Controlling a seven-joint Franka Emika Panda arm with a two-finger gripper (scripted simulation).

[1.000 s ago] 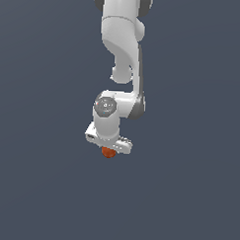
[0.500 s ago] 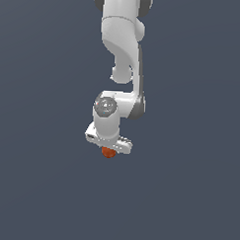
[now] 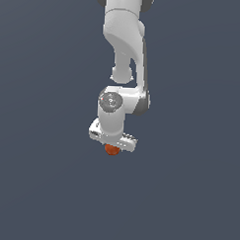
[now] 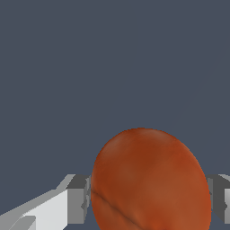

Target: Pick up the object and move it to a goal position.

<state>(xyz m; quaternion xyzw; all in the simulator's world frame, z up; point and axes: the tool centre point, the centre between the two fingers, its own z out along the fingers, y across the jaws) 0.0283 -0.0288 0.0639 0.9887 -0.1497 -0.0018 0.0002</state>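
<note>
The object is a small orange-red ball with a mottled surface, showing just under the white hand in the exterior view. My gripper is shut on it. In the wrist view the ball fills the space between the two grey fingertips, which press against its sides. The white arm comes down from the top of the exterior view. Most of the ball is hidden behind the hand in that view.
A plain dark grey-blue surface lies all around in both views. No other object, container or edge shows.
</note>
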